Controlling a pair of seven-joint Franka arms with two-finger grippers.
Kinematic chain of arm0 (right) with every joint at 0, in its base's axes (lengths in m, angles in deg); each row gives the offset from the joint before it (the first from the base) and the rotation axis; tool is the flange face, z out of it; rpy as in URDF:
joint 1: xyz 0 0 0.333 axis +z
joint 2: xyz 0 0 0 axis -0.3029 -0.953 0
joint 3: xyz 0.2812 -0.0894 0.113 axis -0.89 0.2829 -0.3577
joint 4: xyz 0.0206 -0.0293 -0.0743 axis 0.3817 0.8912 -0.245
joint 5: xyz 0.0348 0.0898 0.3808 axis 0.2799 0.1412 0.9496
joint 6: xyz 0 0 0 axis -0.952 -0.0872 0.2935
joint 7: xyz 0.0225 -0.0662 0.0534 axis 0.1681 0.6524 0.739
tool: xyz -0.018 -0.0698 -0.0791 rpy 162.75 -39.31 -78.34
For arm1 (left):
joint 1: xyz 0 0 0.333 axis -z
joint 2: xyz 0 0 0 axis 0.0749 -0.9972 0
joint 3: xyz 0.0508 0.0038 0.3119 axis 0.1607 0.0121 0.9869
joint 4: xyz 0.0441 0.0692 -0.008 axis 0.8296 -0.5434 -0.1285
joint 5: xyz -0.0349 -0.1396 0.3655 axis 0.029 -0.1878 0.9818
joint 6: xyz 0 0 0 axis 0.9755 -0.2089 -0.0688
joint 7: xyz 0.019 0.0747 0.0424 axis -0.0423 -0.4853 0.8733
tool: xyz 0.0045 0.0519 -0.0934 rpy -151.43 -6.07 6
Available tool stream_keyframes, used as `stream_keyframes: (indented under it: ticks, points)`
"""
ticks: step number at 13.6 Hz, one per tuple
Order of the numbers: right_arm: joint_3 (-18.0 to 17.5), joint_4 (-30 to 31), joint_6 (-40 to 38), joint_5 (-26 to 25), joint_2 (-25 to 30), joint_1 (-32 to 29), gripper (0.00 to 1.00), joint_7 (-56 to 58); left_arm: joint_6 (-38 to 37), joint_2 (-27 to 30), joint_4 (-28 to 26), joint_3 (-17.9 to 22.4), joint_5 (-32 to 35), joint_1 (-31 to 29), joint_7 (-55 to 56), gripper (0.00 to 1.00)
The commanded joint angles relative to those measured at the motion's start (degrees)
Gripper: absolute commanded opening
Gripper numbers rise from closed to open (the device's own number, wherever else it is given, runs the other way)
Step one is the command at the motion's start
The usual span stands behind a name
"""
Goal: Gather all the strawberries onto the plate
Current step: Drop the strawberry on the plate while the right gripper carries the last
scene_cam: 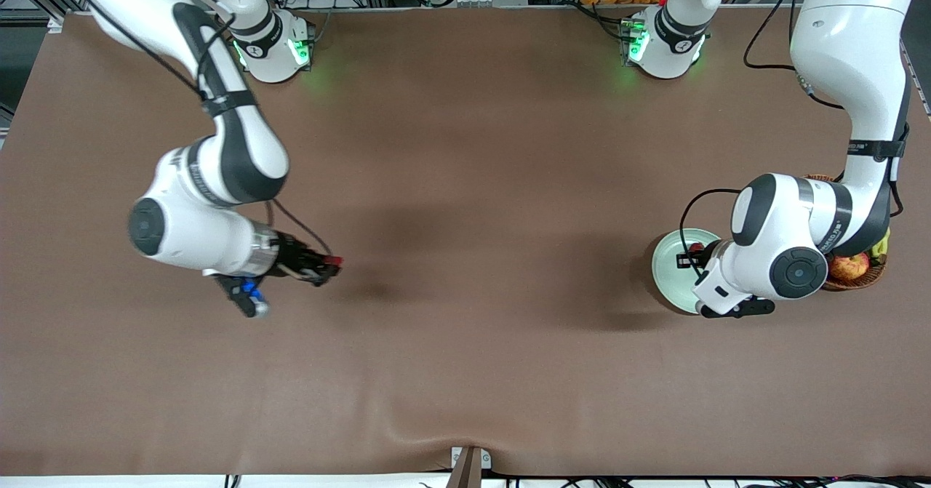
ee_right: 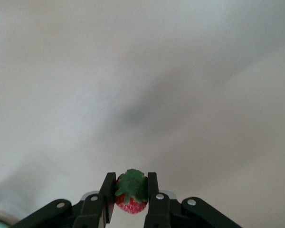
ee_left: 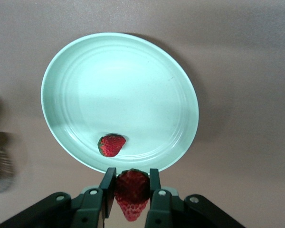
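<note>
Mint-green plate (ee_left: pixel 133 61) sits toward the left arm's end of the desk (scene_cam: pixel 465 182), just beside a basket (scene_cam: pixel 862 273), with one berry (ee_left: pixel 111 145) already in it. Your left pincer (ee_left: pixel 132 190) hangs over the plate's rim, clenched on a second berry (ee_left: pixel 132 197) — carry it inward before releasing, so it can't roll off the edge. Your right pincer (ee_right: pixel 131 192) grips the third berry (ee_right: pixel 131 194) over bare desk at the right arm's end — open room lies between for the crossing.

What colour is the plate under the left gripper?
Pale mint green plate, plain and glossy; the left wrist view shows it best.
</note>
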Motion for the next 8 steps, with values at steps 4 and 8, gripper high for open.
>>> stream_keyframes:
  ticks: [4,8]
  points:
    - [-0.6,-6.8,12.6,6.4,-7.8,10.2,0.00,-15.3,2.5,0.7,-2.8,-0.4,1.7,-4.3,-6.2,0.00]
    - [-0.7,-9.4,25.2,7.6,-12.9,17.9,0.00,-23.8,8.3,0.6,-6.6,-0.5,7.2,-5.9,-6.8,0.00]
